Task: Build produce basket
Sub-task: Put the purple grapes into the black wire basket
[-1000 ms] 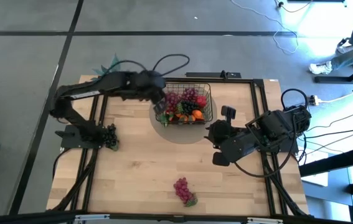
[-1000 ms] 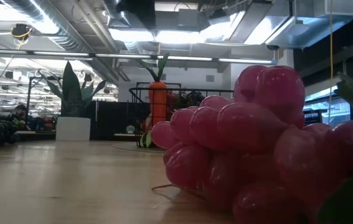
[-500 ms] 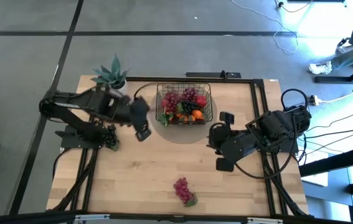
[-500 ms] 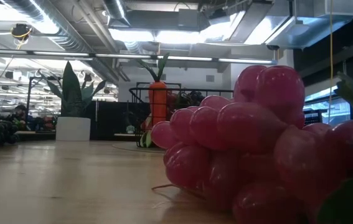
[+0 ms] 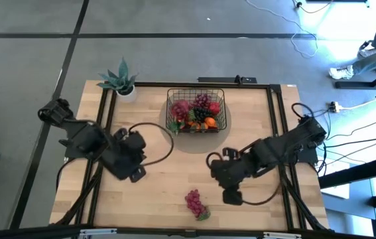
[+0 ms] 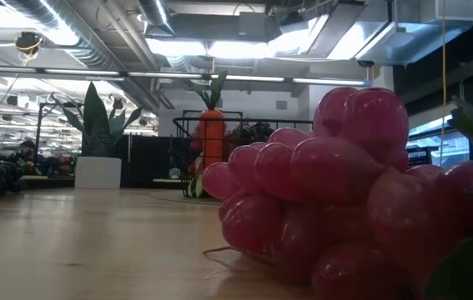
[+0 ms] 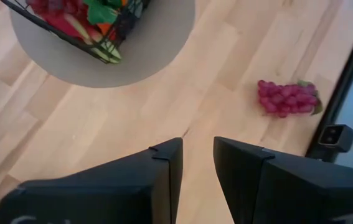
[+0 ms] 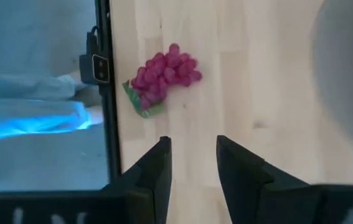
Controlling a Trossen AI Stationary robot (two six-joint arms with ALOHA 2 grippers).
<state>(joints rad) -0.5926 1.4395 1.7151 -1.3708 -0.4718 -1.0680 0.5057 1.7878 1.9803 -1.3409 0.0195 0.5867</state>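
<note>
Pink-red grape bunch (image 5: 196, 204) with a green leaf, alone at table's 6 o'clock.
I see the basket (image 5: 197, 112) full; left gripper (image 7: 196, 163) and right gripper (image 8: 190, 163) both released, empty.

Pink-red grape bunch (image 5: 195, 202), black wire-mesh basket (image 5: 222, 114), pale wood table (image 5: 168, 179)
</note>
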